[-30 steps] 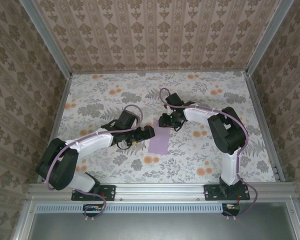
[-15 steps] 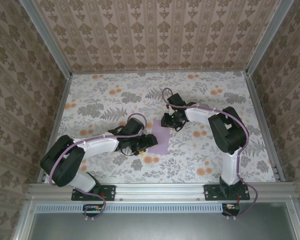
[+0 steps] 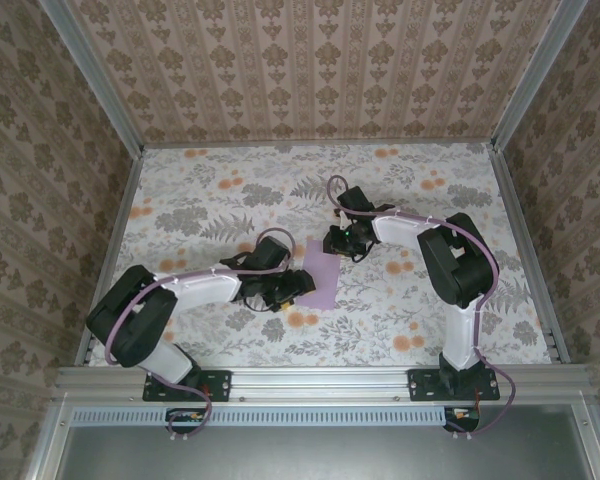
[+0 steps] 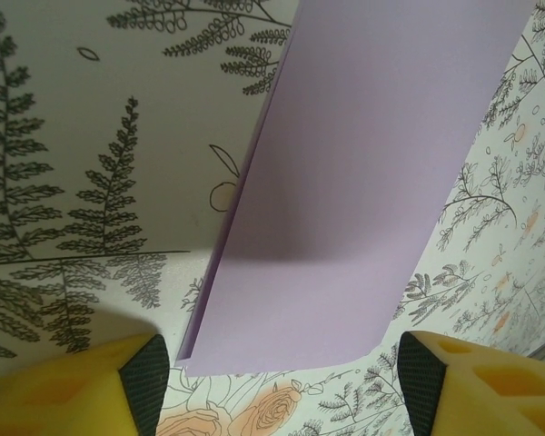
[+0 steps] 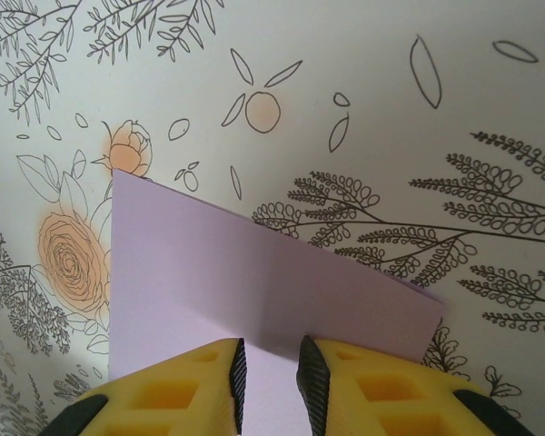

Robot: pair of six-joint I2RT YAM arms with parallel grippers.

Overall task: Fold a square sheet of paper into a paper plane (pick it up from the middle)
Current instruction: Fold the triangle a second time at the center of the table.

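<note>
**Overhung at one edge, straddled at the other**

Against a second ago, finds the left gripper [image 3: 298, 286] slid back toward its own base and set low beside the square sheet of paper [image 3: 322, 280], the left elbow drawn in as well. Finds the right gripper [image 3: 337, 244] shifted hardly at all. Shows the paper as much the same lilac patch as seen then.

Sets everything on a table top [image 3: 210, 190] printed with grey ferns and orange blossoms. Boxes it in with walls [image 3: 320, 70] of beige damask pattern and an aluminium rail [image 3: 320, 378] along the near edge.

From the left wrist, shows yellow fingers [image 4: 91, 400] with black pads spread wide apart. Places the paper's near edge just ahead of the tips and between them, one corner just beside the left-hand pad. Reveals a second layer peeking out along that same side.

From the right wrist, shows fingers [image 5: 363, 400] pressed almost together, the paper showing through the slim gap. Fans the sheet out ahead of the tips, one corner far off on the left-hand finger's side, the other just past the right-hand finger.
</note>
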